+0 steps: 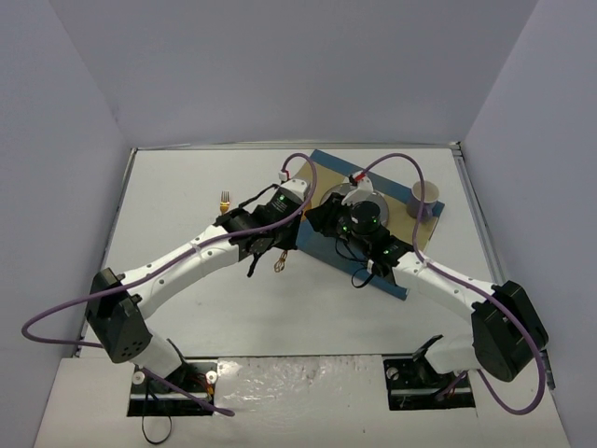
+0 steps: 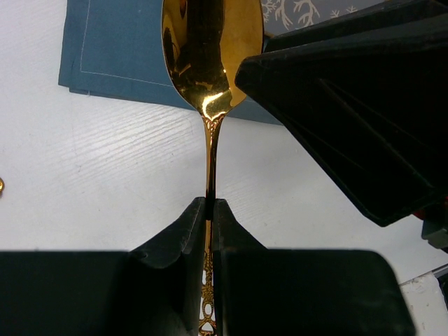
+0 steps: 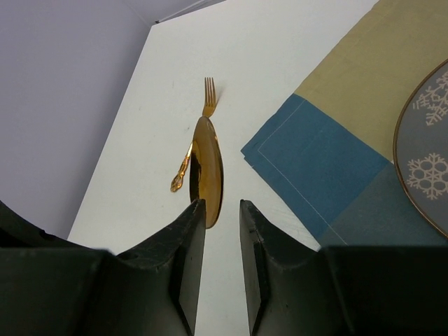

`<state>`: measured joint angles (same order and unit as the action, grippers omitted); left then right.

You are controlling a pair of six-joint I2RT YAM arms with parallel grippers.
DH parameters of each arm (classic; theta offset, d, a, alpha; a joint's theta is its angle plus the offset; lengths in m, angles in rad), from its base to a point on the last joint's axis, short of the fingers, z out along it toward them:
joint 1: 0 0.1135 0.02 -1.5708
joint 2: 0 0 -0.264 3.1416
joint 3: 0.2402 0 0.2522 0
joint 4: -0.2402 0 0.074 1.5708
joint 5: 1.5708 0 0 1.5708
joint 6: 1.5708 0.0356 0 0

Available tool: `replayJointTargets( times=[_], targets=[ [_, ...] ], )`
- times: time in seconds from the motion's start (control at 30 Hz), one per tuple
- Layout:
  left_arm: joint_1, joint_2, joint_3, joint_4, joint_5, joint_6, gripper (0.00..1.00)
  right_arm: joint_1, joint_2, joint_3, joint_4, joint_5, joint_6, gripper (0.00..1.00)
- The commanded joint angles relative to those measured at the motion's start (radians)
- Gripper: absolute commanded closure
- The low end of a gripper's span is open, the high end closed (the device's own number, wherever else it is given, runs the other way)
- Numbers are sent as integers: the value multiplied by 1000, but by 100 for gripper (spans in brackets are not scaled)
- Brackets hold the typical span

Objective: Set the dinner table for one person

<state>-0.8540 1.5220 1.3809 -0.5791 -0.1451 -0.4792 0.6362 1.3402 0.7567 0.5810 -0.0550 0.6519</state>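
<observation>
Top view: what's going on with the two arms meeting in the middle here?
The left gripper is shut on the handle of a gold spoon, holding it over the dinner table beside the blue-and-tan placemat. The right gripper has its jaws slightly apart at the side of the spoon's bowl, probably for a handover. A gold fork lies on the table. A snowflake plate and a cup sit on the placemat.

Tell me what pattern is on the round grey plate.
White snowflakes on the round grey plate, clearest in the right wrist view.
</observation>
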Motion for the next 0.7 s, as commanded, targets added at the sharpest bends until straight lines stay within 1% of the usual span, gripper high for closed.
replayJointTargets(
  times=[0.0, 0.13, 0.3, 0.47, 0.6, 0.67],
  targets=[
    [-18, -7, 69, 19, -47, 10, 100, 8, 10, 49, 107, 13, -5, 78],
    [-24, 1, 74, 16, -54, 10, 100, 10, 12, 48, 111, 11, -8, 81],
    [-38, 10, 90, 10, -69, 16, 100, 11, 13, 44, 106, 21, -9, 88],
    [-52, 8, 92, 7, -84, 22, 100, 10, 20, 44, 101, 28, -10, 89],
    [-54, 9, 92, 2, -94, 21, 100, 10, 12, 42, 99, 36, -14, 98],
    [-55, 9, 91, 2, -99, 19, 100, 10, 4, 38, 91, 45, -17, 100]
  ],
)
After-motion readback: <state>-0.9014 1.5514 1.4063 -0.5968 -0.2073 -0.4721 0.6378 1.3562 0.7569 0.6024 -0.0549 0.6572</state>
